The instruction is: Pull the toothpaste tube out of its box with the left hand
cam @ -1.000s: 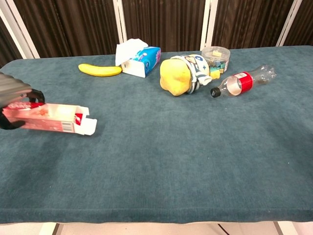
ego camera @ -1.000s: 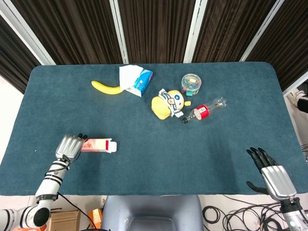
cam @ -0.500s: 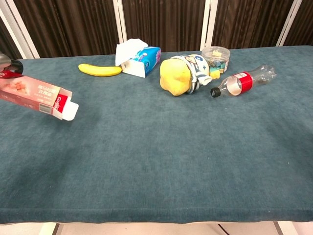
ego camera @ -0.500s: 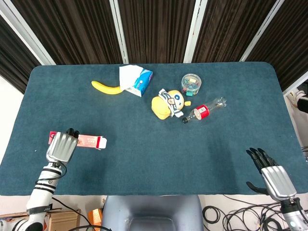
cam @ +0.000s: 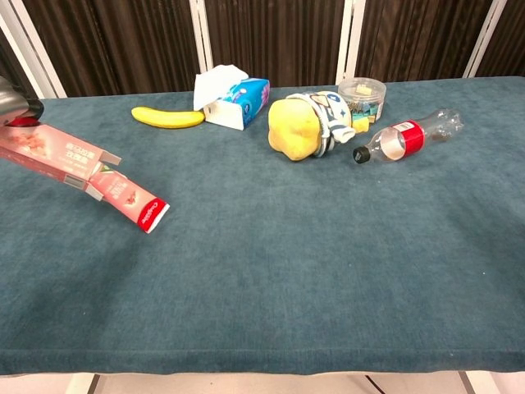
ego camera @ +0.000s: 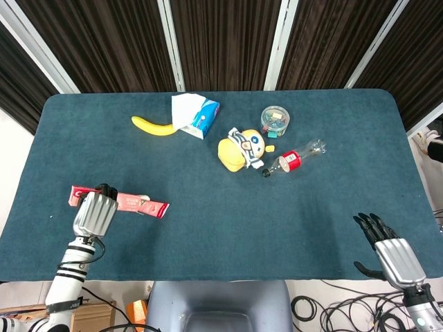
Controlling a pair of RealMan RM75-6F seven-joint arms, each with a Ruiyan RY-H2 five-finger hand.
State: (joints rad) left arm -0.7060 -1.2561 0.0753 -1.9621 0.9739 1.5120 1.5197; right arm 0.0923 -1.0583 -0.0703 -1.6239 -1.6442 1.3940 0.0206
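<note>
My left hand [ego camera: 95, 213] grips the pink toothpaste box [ego camera: 128, 201] near the table's front left, holding it off the cloth with its open end tilted down to the right. The pink toothpaste tube [ego camera: 158, 207] sticks partly out of that open end. In the chest view the box [cam: 49, 149] slopes down from the left edge, and the tube [cam: 131, 199] reaches the cloth with its red end. Only a sliver of the left hand [cam: 12, 103] shows there. My right hand [ego camera: 391, 252] hangs open at the table's front right edge, holding nothing.
On the blue table [ego camera: 277, 228], along the back, lie a banana [ego camera: 152, 126], a tissue box [ego camera: 195, 115], a yellow plush toy [ego camera: 242, 149], a round plastic container [ego camera: 275, 119] and a clear bottle [ego camera: 294, 159] on its side.
The left hand lifted the box and tilted its open end down. The tube has slid partly out to the right. The right hand has not moved.
</note>
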